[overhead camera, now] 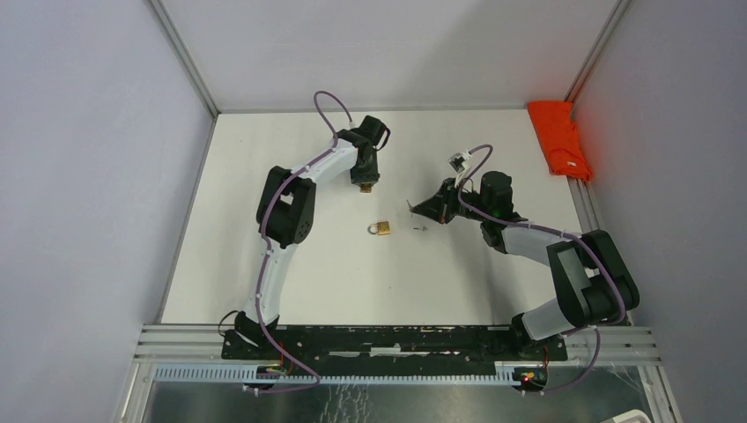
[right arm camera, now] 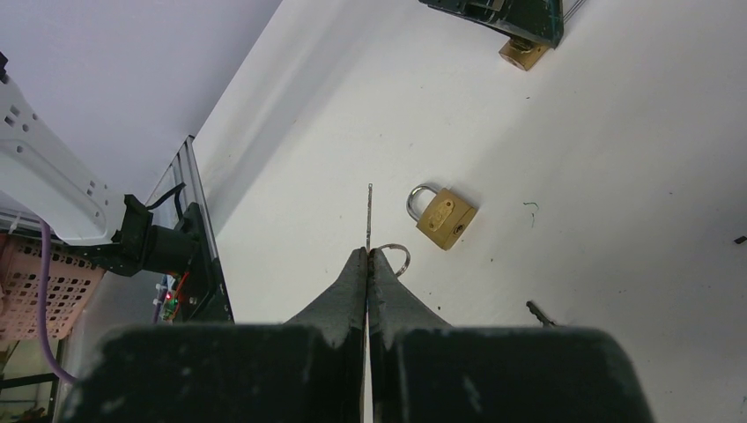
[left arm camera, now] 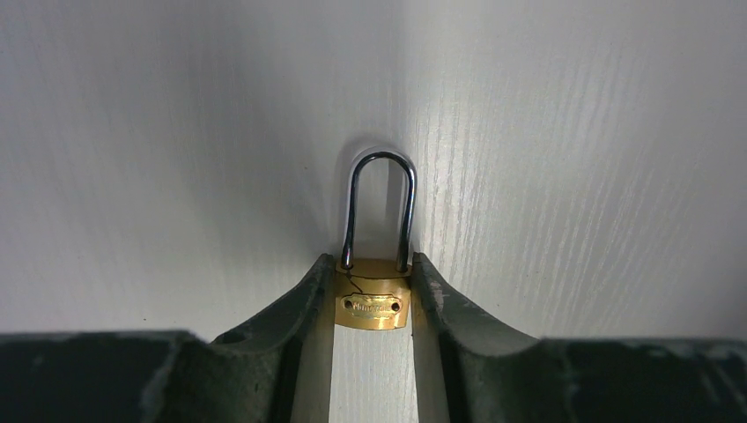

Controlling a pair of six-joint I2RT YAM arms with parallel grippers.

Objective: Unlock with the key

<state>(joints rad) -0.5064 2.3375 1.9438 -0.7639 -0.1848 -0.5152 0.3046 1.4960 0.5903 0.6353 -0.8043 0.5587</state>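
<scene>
A small brass padlock [left arm camera: 373, 304] with a steel shackle lies on the white table between the fingers of my left gripper [left arm camera: 373, 266], which press on both sides of its body. From above, that gripper [overhead camera: 366, 182] points down at the far centre of the table. A second brass padlock [overhead camera: 380, 228] [right arm camera: 445, 217] lies loose mid-table, shackle closed. My right gripper [right arm camera: 367, 254] is shut on a key [right arm camera: 369, 211]; the thin blade sticks out past the tips and its ring [right arm camera: 398, 259] shows beside them. It hovers right of the loose padlock [overhead camera: 423, 211].
A small dark key-like piece [right arm camera: 539, 312] lies on the table near the right gripper. An orange cloth [overhead camera: 560, 139] sits at the far right edge. Grey walls close in the table on three sides.
</scene>
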